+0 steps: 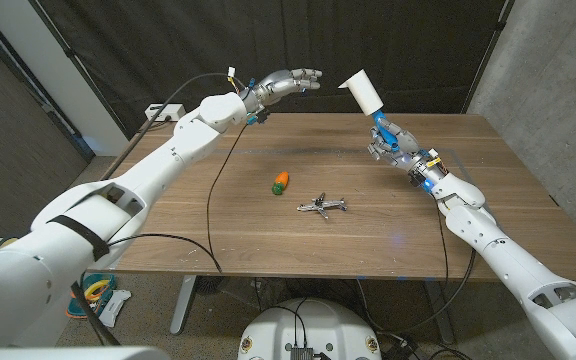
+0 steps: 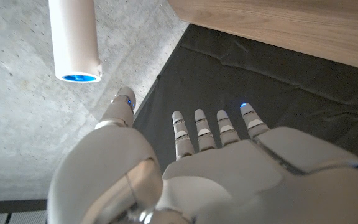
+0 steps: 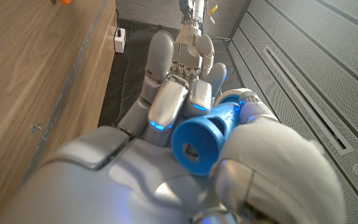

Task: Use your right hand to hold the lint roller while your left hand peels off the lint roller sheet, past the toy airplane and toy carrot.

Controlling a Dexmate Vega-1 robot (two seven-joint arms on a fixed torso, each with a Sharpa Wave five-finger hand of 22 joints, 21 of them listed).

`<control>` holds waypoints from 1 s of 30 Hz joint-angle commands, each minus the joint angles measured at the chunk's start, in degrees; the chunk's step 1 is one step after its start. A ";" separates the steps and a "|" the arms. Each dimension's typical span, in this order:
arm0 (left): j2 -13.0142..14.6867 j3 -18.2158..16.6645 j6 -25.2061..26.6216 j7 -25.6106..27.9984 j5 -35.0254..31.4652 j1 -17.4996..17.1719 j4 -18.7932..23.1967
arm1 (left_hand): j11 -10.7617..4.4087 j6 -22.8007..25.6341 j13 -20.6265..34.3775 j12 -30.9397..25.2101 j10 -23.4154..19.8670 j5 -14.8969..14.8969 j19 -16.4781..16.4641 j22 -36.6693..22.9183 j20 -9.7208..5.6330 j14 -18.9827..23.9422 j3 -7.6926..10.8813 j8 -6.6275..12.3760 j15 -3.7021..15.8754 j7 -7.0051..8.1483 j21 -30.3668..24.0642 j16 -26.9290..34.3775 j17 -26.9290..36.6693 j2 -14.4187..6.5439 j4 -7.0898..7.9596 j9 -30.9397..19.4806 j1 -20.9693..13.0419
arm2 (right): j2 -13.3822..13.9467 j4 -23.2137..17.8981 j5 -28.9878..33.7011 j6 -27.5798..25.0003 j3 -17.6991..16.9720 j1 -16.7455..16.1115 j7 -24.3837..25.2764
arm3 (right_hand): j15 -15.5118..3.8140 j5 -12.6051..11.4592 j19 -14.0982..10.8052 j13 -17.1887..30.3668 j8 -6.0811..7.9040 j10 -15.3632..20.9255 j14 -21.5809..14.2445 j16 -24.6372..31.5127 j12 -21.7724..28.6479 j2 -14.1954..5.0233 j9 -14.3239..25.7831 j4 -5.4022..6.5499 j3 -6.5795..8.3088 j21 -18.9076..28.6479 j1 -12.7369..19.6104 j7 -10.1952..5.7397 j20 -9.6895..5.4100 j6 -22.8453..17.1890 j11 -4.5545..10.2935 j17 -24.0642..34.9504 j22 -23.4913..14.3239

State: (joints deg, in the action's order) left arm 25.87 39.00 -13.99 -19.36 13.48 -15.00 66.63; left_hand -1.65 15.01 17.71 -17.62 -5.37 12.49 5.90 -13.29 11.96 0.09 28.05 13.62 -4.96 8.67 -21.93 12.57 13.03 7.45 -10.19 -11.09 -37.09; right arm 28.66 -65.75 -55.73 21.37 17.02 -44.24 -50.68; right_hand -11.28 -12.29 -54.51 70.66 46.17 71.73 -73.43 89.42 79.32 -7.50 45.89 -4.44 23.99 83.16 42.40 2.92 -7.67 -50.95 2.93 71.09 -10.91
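Head view has my right hand raised above the far right part of the wooden table, fingers wrapped around the blue handle of the lint roller. The white roll points up and toward the dark curtain, tilted over toward my left side. From my right wrist I see the blue handle end clamped between my curled fingers and thumb, so that hand is clenched on the roller.

My left hand is held in the air beyond the table's far edge, level with the roll and just beside it, apart from it. Its fingers are stretched out and spread, with nothing in them. From my left wrist, the roll's white end with its blue core hangs just past my thumb, not touching it.

On the table, well below both hands, the toy carrot lies near the middle, and the toy airplane sits just beside it toward my right and nearer to me. A black cable trails across the wood from my left arm.
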 commanded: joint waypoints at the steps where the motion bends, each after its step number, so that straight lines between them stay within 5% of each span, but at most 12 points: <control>1: 1.78 1.34 -2.60 -6.10 -1.53 1.28 2.54 | 0.22 -0.45 0.37 0.70 1.47 1.17 0.64 0.13 0.29 -1.37 -1.37 -0.33 -0.14 -0.03 0.51 -0.50 -0.28 1.94 0.12 -0.20 -1.49 | -1.23 -0.28 -0.78 0.85 -1.17 -0.90 2.09 | -0.46 0.19 -0.57 0.16 0.53 2.42 -0.26 0.34 10.11 -2.43 -0.06 10.06 13.39 0.36 -0.14 4.38 -0.86 -9.10 -1.20 0.04 0.03; 9: 1.48 0.13 -2.87 -5.42 -0.11 -0.51 3.21 | 0.05 6.44 0.64 -0.08 -0.47 2.49 0.01 0.48 0.26 -0.83 -3.14 1.82 -0.04 0.45 0.61 -0.15 -0.83 1.84 1.02 -0.39 -3.29 | -1.14 -0.15 -0.27 1.05 -1.14 -0.99 2.90 | -0.44 0.54 -0.54 0.15 0.82 2.42 -0.39 0.35 10.23 -2.40 -0.45 9.86 13.80 0.64 -0.27 4.22 -0.83 -9.14 -1.01 0.04 0.19; 12: 1.07 -0.62 -2.80 -2.66 -0.29 -1.68 4.09 | -1.55 10.87 0.82 -1.52 -4.34 2.92 -1.33 0.60 0.23 2.11 -4.29 2.81 1.04 0.55 0.26 1.00 -1.09 1.20 1.63 -0.40 -3.93 | -0.81 0.21 0.18 0.77 -0.55 -0.34 1.53 | -0.44 0.64 -0.50 0.15 0.92 2.38 -0.43 0.35 10.24 -2.39 -0.49 9.80 13.92 0.76 -0.31 4.30 -0.84 -9.06 -0.93 0.04 0.15; 20: -1.22 0.15 -4.46 -3.81 -0.19 0.08 0.93 | -2.26 10.45 1.09 -2.03 -5.93 3.14 -2.85 0.63 0.25 6.19 -5.78 1.56 4.03 -0.33 -0.22 2.46 -1.11 0.48 2.34 -0.35 -4.29 | 0.25 -0.29 2.40 -0.17 1.43 0.95 0.61 | -0.43 0.89 -0.55 0.15 1.13 2.39 -0.51 0.35 10.29 -2.33 -0.86 9.65 14.20 0.84 -0.50 4.32 -0.94 -8.99 -0.92 0.04 0.46; 30: -3.97 1.44 -7.49 -3.49 -2.08 2.70 -3.76 | -3.57 13.80 1.35 -2.68 -7.93 2.89 -3.34 0.71 0.14 7.13 -5.87 2.07 4.92 1.52 -0.28 2.93 -0.87 -1.70 2.31 -0.34 -6.08 | 0.39 -0.51 3.40 0.13 2.45 1.84 0.40 | -0.42 1.13 -0.46 0.15 1.35 2.46 -0.57 0.34 10.33 -2.31 -1.46 9.47 14.52 0.91 -0.74 4.21 -1.11 -9.01 -0.84 0.05 0.65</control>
State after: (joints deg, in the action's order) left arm 24.30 39.24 -18.79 -22.95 13.09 -14.52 66.67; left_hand -4.82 27.08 18.77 -19.74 -12.52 15.30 3.31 -12.50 12.12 6.68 22.17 15.25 -0.41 9.65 -21.67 14.87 11.87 6.82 -7.70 -11.35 -42.24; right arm 28.71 -65.94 -53.43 21.28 18.36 -43.32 -50.02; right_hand -11.17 -11.22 -54.51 70.69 47.27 72.13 -73.93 89.42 79.32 -7.50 44.57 -5.14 24.70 83.58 42.40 2.99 -7.67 -51.29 2.93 71.09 -10.12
